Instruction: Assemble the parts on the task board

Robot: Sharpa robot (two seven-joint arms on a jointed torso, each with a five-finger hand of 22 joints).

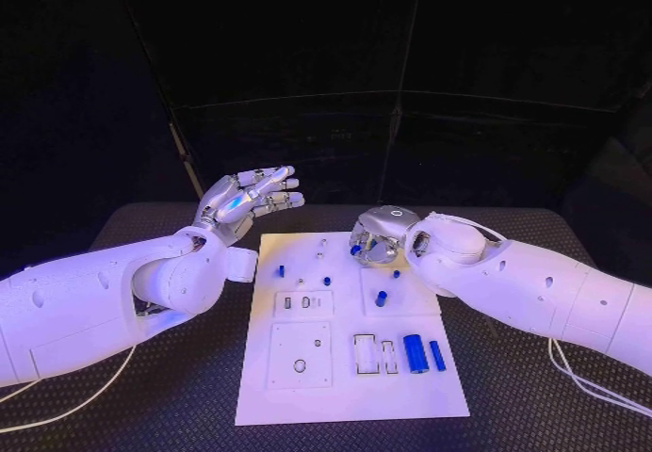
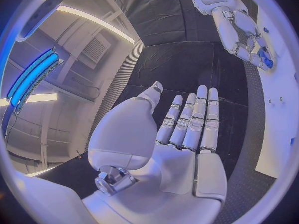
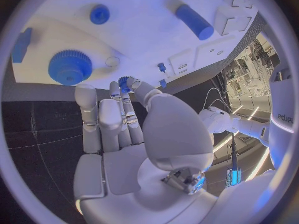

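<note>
- The task board (image 1: 350,395) lies in the middle of the black table (image 1: 544,414), long side running from 6 to 12 o'clock.
- The left hand (image 1: 250,201) hovers raised off the board's 11 o'clock corner, over the table; in the left wrist view its fingers (image 2: 193,119) are straight and apart, palm bare, grasping nothing.
- The right hand (image 1: 381,237) sits over the board's far edge at about 1 o'clock. In the right wrist view it pinches a small blue gear (image 3: 124,83) between thumb and fingertips, just above the white plate.
- A large blue gear (image 3: 70,67) stands on the board near that hand, with a small round blue part (image 3: 99,14) beyond it.
- A blue cylinder (image 1: 415,353) and a slim blue bar (image 1: 436,355) lie side by side at the board's 4 o'clock region.
- Several small blue pieces (image 1: 382,298) are scattered across the board's middle.
</note>
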